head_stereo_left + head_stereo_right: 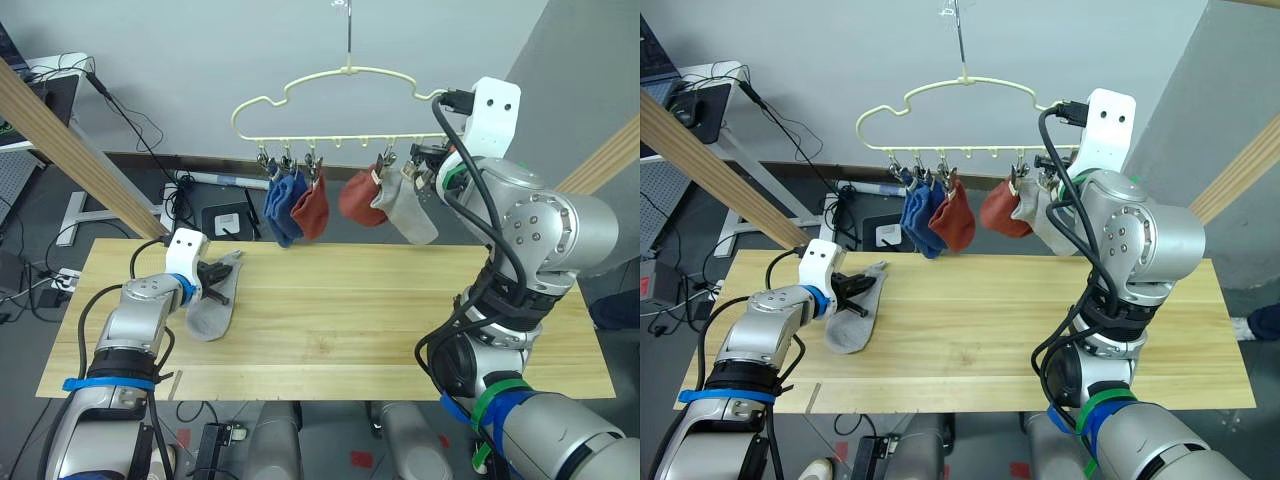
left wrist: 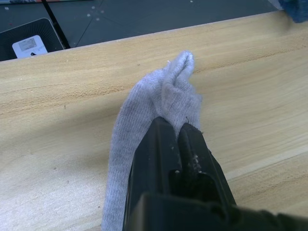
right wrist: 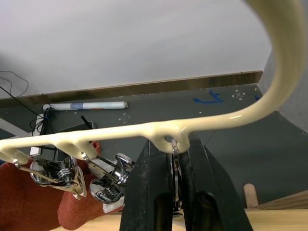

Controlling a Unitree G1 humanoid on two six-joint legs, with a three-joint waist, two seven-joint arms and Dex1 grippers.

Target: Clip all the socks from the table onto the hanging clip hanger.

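One light grey sock [image 1: 213, 300] is left on the table [image 1: 380, 320], at its far left, and the left gripper [image 2: 177, 130] is closed on its bunched end. Five socks already hang from the clip hanger [image 1: 330, 100]: two blue [image 1: 285, 205], a rust red [image 1: 310, 208], another rust red [image 1: 358, 200] and a light grey one [image 1: 412, 212]. The right gripper [image 3: 174, 159], up at the hanger's right end, has its fingers closed around the last clip [image 3: 174, 163]. By my judgement the final sock is being picked up; next it must be lifted and carried right to that clip, which is already squeezed open.

The left wrist view shows the pinch on the knit fold. The right wrist view shows the fingers flanking the clip's shank and two neighbouring clips [image 3: 111, 185], detail the head views lack.
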